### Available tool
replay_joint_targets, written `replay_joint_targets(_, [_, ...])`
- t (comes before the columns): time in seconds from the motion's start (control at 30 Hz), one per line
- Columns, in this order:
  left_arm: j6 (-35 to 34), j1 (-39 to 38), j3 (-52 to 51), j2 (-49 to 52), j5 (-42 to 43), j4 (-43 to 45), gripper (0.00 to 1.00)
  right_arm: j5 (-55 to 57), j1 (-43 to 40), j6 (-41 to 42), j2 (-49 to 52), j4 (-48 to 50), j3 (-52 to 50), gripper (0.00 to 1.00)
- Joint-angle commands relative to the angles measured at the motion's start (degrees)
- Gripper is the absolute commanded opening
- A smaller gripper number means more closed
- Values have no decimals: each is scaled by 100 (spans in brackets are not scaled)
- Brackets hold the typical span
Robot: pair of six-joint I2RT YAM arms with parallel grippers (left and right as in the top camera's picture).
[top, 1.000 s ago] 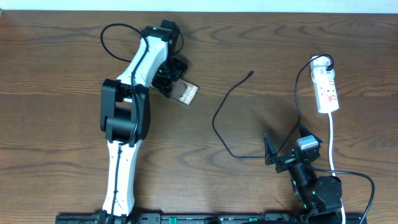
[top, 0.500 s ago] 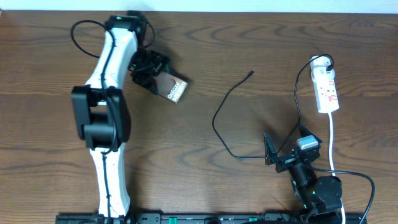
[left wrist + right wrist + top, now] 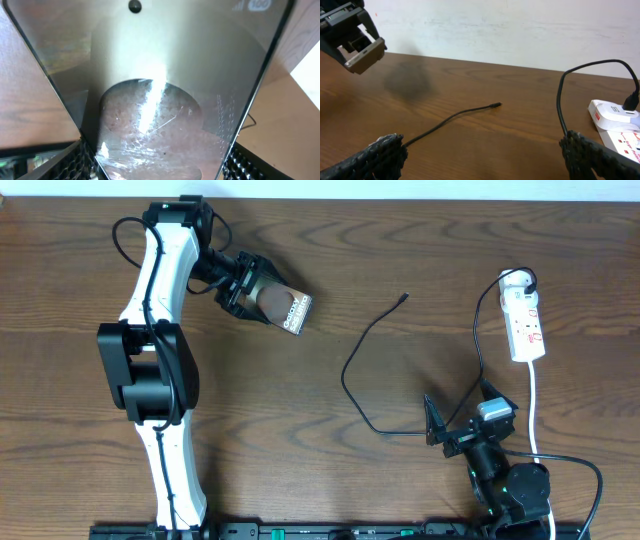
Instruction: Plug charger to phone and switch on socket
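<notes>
Phone (image 3: pixel 291 311) first, on your left: the left gripper (image 3: pixel 262 296) has it pinched by one end, closed tight on its edges, Galaxy lettering facing up, and it fills the left wrist view. Toward the middle, the charger (image 3: pixel 352 365) snakes loose over the wooden table (image 3: pixel 80 430), its connector tip (image 3: pixel 403 298) well apart from the phone. Further right, the right gripper (image 3: pixel 460 415) hangs near the table's front edge, jaws spread wide around nothing. At your far right lies the socket (image 3: pixel 526 327), a white plug (image 3: pixel 521 279) in its far end
</notes>
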Motion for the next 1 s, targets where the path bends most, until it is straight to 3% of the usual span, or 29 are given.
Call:
replay_joint_targets(0.0, [181,4,22,-127,861,-212,7,42,44,-26,-31,-24,-9,99])
replay_joint_targets(0.27, [199,2,22,-129,1513,-739,7,42,44,-28,-31,-24,-9,99])
replay_joint_targets(0.4, [881,2,22,-129,1770,-1032,7,42,44,-28,-31,-24,-9,99])
replay_joint_targets(0.6, [1342,44,20,-129,1486,-1816,7,42,44,-28,-31,-24,-9,99])
replay_joint_targets(0.97, [1397,15,17,-258,1390,-1816,7,42,44,-28,-31,-24,-9,99])
